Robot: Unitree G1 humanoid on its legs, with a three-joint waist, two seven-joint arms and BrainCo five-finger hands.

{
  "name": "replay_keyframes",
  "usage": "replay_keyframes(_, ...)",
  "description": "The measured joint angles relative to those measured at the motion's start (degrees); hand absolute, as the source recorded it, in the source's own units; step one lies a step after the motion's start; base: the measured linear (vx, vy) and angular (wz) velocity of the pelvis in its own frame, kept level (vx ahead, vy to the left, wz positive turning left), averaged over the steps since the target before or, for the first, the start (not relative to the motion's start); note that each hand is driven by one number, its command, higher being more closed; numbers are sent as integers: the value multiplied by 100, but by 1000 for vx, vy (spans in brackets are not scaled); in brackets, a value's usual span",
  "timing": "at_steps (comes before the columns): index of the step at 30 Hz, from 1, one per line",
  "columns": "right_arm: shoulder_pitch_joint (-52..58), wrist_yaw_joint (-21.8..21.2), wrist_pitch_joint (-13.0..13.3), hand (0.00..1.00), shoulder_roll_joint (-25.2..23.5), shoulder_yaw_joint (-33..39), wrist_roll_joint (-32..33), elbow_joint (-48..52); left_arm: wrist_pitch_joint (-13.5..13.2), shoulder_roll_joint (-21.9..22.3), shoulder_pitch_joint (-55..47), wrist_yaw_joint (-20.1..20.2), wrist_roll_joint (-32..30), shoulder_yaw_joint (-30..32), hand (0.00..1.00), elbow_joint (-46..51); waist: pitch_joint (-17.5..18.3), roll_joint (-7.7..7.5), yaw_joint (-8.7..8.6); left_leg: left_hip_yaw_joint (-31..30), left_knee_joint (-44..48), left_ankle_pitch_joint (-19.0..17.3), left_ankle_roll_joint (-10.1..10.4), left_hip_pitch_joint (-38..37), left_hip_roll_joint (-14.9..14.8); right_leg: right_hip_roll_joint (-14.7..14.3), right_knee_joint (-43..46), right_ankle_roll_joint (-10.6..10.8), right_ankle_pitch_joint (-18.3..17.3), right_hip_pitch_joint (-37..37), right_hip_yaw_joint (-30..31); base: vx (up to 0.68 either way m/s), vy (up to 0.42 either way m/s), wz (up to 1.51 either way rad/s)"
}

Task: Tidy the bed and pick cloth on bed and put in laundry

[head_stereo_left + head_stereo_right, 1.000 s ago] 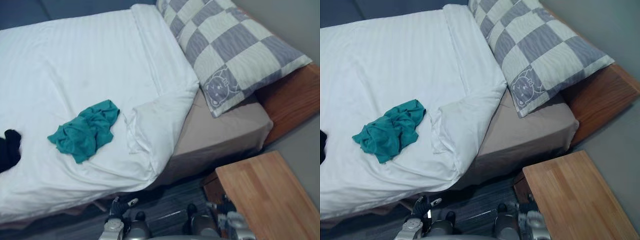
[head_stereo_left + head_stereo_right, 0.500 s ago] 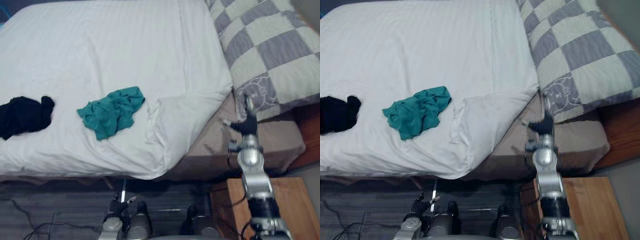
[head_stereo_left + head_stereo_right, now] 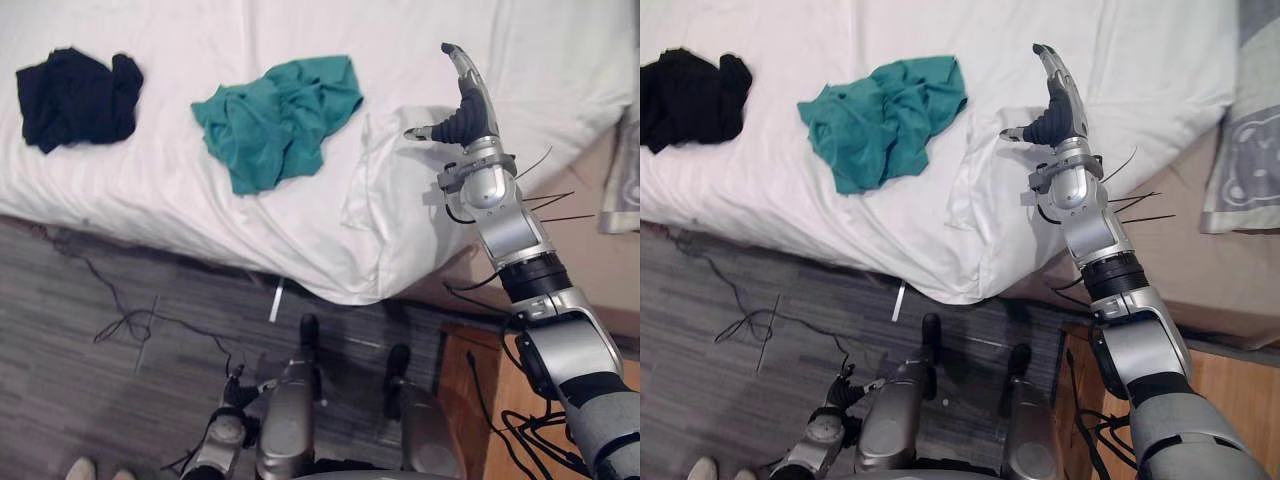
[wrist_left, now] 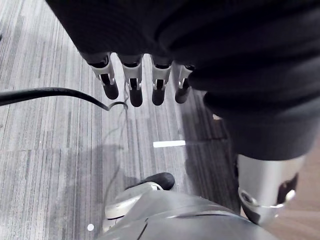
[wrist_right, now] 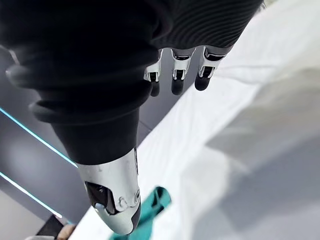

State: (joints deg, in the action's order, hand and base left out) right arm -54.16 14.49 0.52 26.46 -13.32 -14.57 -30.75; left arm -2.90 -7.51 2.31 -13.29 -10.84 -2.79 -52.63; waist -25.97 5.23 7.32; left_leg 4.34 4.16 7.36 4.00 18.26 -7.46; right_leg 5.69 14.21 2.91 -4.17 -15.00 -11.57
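A crumpled teal cloth [image 3: 275,120] lies on the white duvet [image 3: 160,190] near the bed's front edge. A black cloth [image 3: 75,92] lies on the duvet further left. My right hand [image 3: 467,108] is raised over the duvet's folded-back corner [image 3: 385,185], to the right of the teal cloth and apart from it. It is open, its fingers [image 5: 175,82] straight and holding nothing. The teal cloth [image 5: 152,205] shows past it in the right wrist view. My left hand [image 3: 228,432] hangs low over the floor, open, with its fingers [image 4: 132,87] empty.
A grey and cream checked pillow [image 3: 1240,150] lies at the right on the beige sheet [image 3: 1200,270]. A wooden bedside table [image 3: 1230,385] stands at the lower right. Grey carpet [image 3: 100,350] runs along the bed's front. A person's shoes [image 3: 95,468] show at the lower left.
The camera has tilted down and the whole picture has shifted. My right hand has moved from beside the pillow corner to above the duvet's folded corner. The cloths lie as before.
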Motion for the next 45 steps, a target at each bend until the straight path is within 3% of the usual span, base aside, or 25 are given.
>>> replay_keyframes(3,-8,-4,-90,100,28,-11,-13,-602,4,11,244,-78,16,-189,0,-178,-119,138,23,-146,-55,109,-14,161,52,61,191,-3,-45,-178,-118,-73,20,28)
replay_keyframes(9,-68,20,-98,100,133,138,-231,-944,27,21,404,-111,114,-232,0,-363,-126,150,-8,-155,-237,204,-89,94,132,164,502,25,-169,-319,-89,-58,6,5)
replay_keyframes(16,1255,104,-109,100,-124,1085,-190,29,175,40,366,-177,108,-217,0,-120,-169,48,-71,44,-874,434,-137,-611,142,164,441,55,-190,39,14,22,-24,-8)
replay_keyframes(17,1562,160,-109,0,-209,1239,-178,284,188,40,349,-172,101,-216,0,-48,-167,23,-113,70,-956,456,-139,-719,146,166,405,57,-190,111,38,52,-16,-7)
replay_keyframes(20,2473,182,-106,0,-669,1705,-177,977,249,-17,278,-150,-33,-168,0,134,-152,-140,-350,152,-960,472,-108,-917,160,179,267,82,-174,333,90,74,-13,-13)
replay_keyframes(26,4273,229,-90,0,-1719,2688,77,1389,265,21,257,72,-132,-112,0,293,295,-611,-608,644,-970,342,-30,-1243,116,60,-225,186,22,639,455,47,15,-32)
replay_keyframes(30,4911,308,-108,0,-1825,3524,476,1122,270,115,208,124,-155,-50,0,295,506,-565,-692,953,-1001,217,-28,-1470,109,29,-579,257,173,855,716,-9,32,-40)
replay_keyframes(34,5429,468,-474,0,-1934,4498,1145,468,282,166,-44,209,-162,99,0,311,687,-484,-825,995,-1003,165,-53,-1516,141,52,-757,307,225,971,748,15,21,-4)
replay_keyframes(37,5828,653,-591,0,-1920,5279,1487,506,387,150,-251,209,-156,143,0,310,713,-454,-916,1037,-1003,163,-56,-1510,151,56,-844,312,301,987,793,29,18,-7)
replay_keyframes(38,5851,687,-595,100,-1909,5435,1532,557,391,154,-289,210,-156,171,0,310,715,-453,-947,1041,-1003,163,-55,-1511,151,56,-845,332,316,987,797,16,10,-6)
replay_keyframes(42,6047,1004,-781,100,-1420,6107,1501,1719,390,160,-461,204,-154,365,0,306,769,-422,-988,1058,-1003,162,-55,-1515,140,47,-845,329,335,978,815,3,2,-2)
replay_keyframes(45,5759,1167,-781,100,-1131,6143,1272,2176,386,154,-476,202,-156,366,0,307,792,-437,-979,1047,-1005,146,-73,-1505,115,40,-856,323,349,969,839,-11,-2,-1)
